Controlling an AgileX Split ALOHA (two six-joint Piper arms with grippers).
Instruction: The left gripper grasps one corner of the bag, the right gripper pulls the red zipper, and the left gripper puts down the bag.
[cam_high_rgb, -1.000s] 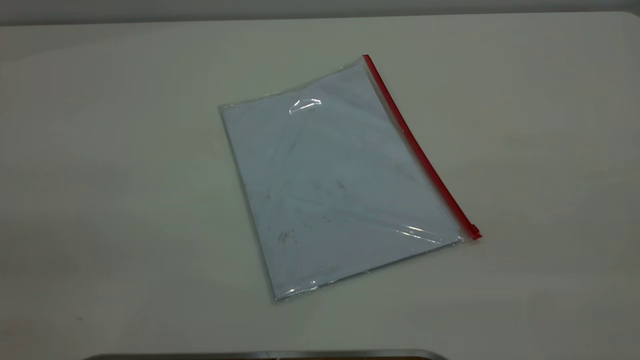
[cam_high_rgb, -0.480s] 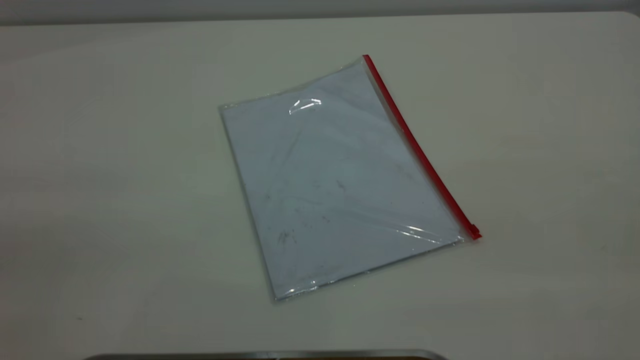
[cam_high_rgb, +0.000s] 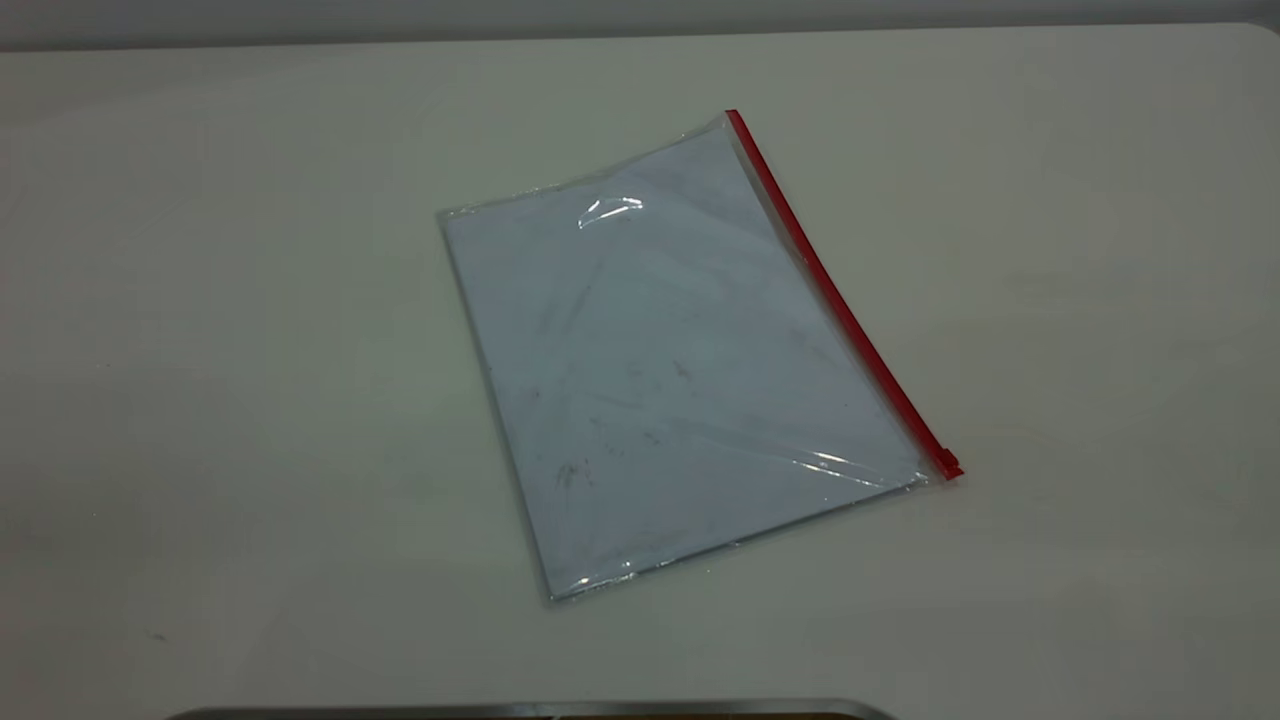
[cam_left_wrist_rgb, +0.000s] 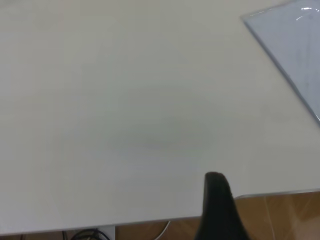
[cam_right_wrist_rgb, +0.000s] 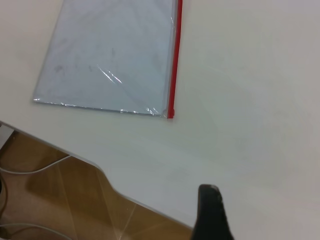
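The bag (cam_high_rgb: 680, 360) lies flat near the middle of the white table (cam_high_rgb: 200, 350), a clear pouch with a smudged white sheet inside. The red zipper (cam_high_rgb: 835, 300) runs along its right long edge, with the slider tab (cam_high_rgb: 946, 464) at the near right corner. Neither gripper shows in the exterior view. In the left wrist view only a black tip of the left gripper (cam_left_wrist_rgb: 217, 210) shows, over the table edge and far from the bag's corner (cam_left_wrist_rgb: 295, 45). In the right wrist view a black tip of the right gripper (cam_right_wrist_rgb: 210, 215) shows, apart from the bag (cam_right_wrist_rgb: 115, 55) and the zipper (cam_right_wrist_rgb: 174, 60).
The table's edge and a wooden floor (cam_right_wrist_rgb: 60, 200) show in both wrist views, with loose cables (cam_right_wrist_rgb: 30, 170) below the edge. A dark metal strip (cam_high_rgb: 530, 710) lies along the near edge in the exterior view.
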